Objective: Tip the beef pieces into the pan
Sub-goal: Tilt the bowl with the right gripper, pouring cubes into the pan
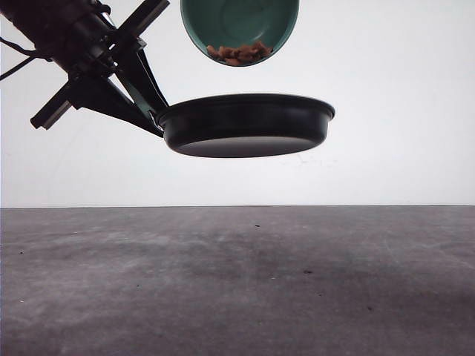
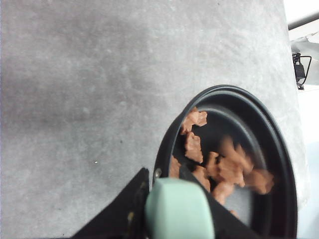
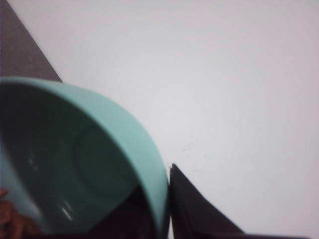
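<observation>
1. The left gripper (image 1: 152, 115) grips the pan (image 1: 249, 124) by its pale mint-green handle (image 2: 179, 209), fingers clamped on it, holding the black pan in the air well above the grey table (image 1: 237, 282).
2. A teal-green bowl (image 1: 239, 26) hangs tilted just above the pan, its mouth facing the front camera.
3. Some beef pieces (image 1: 239, 53) sit heaped at the bowl's lower rim; others (image 2: 219, 164) lie inside the pan, a few blurred.
4. The right gripper (image 3: 167, 219) pinches the bowl's rim, one dark finger (image 3: 194, 214) outside the wall.
</observation>
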`<state>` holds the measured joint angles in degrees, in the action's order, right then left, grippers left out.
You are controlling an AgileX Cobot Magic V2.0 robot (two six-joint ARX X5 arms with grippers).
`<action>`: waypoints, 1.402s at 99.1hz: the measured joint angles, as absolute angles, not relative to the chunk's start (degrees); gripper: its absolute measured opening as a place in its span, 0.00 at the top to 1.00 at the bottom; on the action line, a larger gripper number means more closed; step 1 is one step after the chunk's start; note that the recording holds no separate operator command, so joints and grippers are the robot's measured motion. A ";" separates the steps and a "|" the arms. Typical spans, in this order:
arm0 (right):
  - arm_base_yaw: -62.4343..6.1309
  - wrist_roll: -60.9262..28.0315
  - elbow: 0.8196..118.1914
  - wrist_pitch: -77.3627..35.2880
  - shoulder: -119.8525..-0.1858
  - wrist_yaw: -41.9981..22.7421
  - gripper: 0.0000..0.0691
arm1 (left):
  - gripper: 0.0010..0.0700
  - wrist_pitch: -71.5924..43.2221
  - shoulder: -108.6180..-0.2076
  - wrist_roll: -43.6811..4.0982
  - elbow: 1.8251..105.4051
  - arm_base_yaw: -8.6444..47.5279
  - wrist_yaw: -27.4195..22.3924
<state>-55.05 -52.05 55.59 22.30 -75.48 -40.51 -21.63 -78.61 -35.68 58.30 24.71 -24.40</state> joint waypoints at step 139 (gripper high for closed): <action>22.65 18.04 54.81 -51.13 -67.07 15.22 0.97 | 0.93 -19.14 -78.63 -33.56 58.30 23.27 -23.97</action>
